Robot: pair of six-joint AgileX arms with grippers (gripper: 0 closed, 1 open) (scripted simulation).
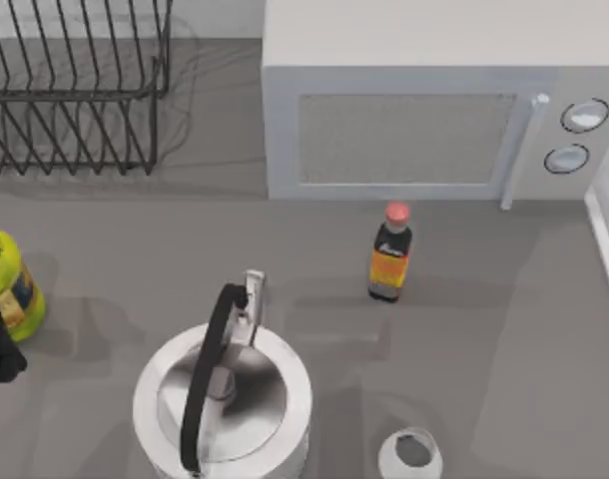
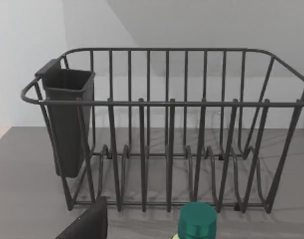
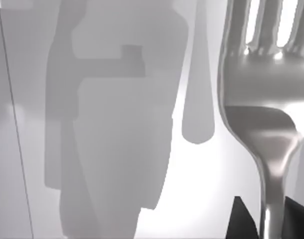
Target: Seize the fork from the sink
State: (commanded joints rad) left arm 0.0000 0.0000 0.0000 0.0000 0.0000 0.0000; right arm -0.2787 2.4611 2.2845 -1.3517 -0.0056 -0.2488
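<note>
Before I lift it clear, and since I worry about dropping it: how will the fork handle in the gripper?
The fork looks polished, so probably slippery. It seems solid metal, likely stiff. Its thin neck gives little to hold, so it may twist.

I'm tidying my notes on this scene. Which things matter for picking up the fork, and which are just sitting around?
For the job:
- fork, close up in the right wrist view, dark fingers on either side of its handle

Just sitting around:
- kettle
- sauce bottle
- microwave
- dish rack
- yellow bottle
- small white cup
</note>
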